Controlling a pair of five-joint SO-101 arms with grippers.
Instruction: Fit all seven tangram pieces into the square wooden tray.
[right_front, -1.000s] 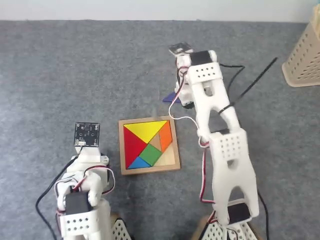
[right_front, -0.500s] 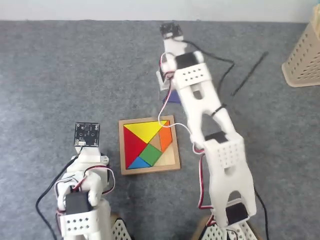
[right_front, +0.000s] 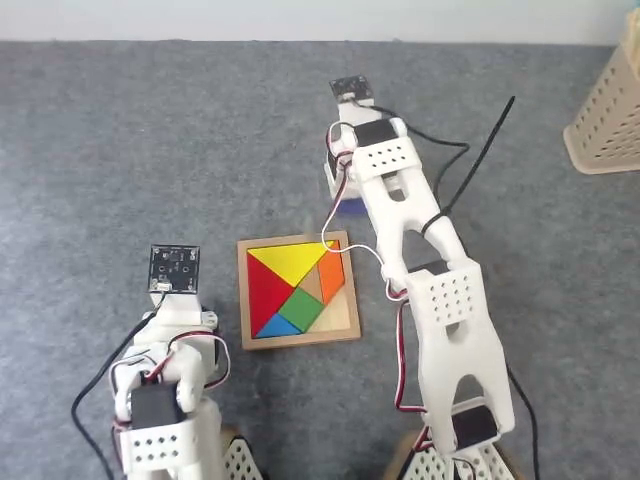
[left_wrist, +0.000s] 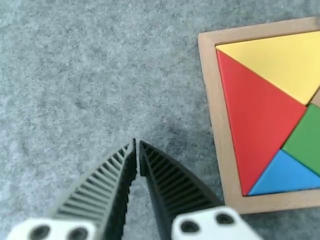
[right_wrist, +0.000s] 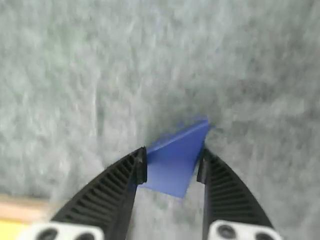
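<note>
The right arm (right_front: 410, 200) has swung across the far side of the table since a second ago. It went furthest over half a second back and has now come a little nearer the tray again, settling over the dark blue piece (right_front: 348, 207). The left arm and the tray have not shifted at all.

Nearest, the left arm (right_front: 170, 370) sits folded at its base. The left gripper (left_wrist: 136, 146) hangs over bare grey carpet just beside the tray's rim, jaws together and holding nothing.

Next out, the square wooden tray (right_front: 243, 295) lies flat between the two arms. The yellow piece (right_front: 290, 262), red piece (right_front: 262, 292), green piece (right_front: 300, 308), light blue piece (right_front: 275, 325) and orange piece (right_front: 332, 272) are seated in it. A strip of bare wood (right_front: 343, 315) shows along the side nearest the right arm.

Beyond the tray's far edge, the right gripper (right_wrist: 172, 159) straddles the dark blue piece (right_wrist: 177, 145) with a jaw pressed against each side, so it looks clamped. Whether the piece has left the carpet I cannot tell.

The grasp seems made, so the last loose piece looks ready to be carried back. The open strip is probably where it goes, and it will need turning to match.
</note>
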